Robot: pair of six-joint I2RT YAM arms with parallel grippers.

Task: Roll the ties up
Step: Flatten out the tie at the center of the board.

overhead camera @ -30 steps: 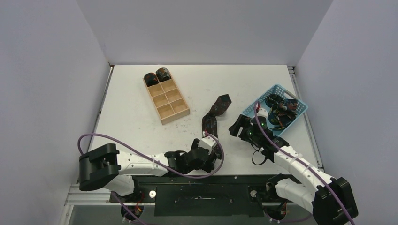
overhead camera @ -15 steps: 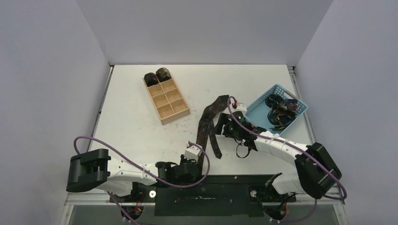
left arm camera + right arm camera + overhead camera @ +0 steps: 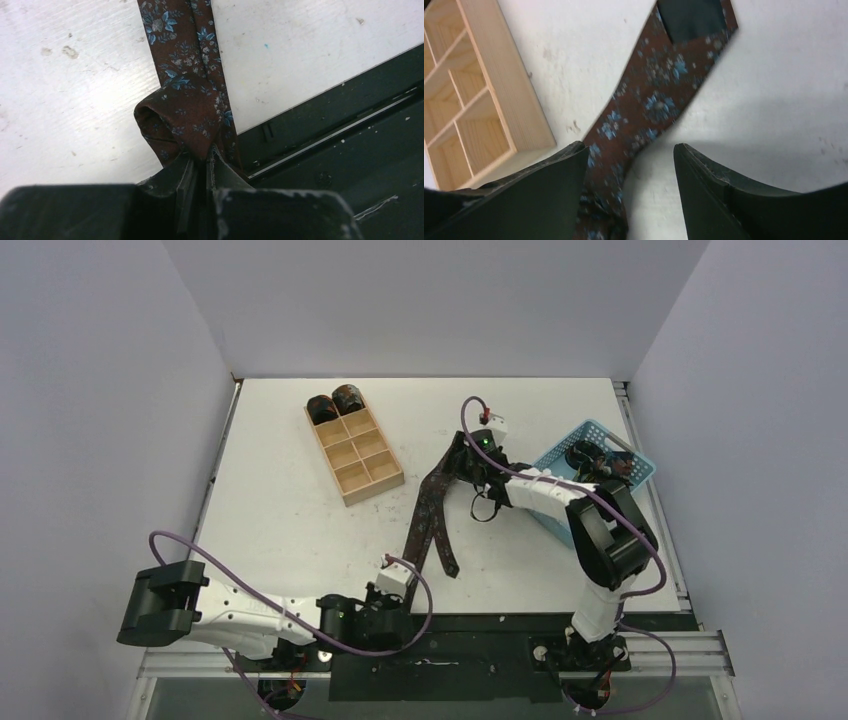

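Observation:
One dark brown tie with blue flowers lies stretched across the table, from its wide end near the basket to a fold at the near edge. My left gripper is shut on that fold, the fabric pinched between its fingertips. My right gripper hovers open over the tie's wide end, one finger on each side of the cloth. Two rolled ties sit in the tray's far compartments. More dark ties lie in the basket.
The tan wooden tray stands left of the stretched tie and shows as the tray beside my right gripper. The light blue basket sits at the right, behind the right arm. The black base rail runs just past the table's near edge.
My left gripper shut on the tie and dragged it toward the near edge, pulling it out long. My right arm swung from the basket to the tie's wide end.

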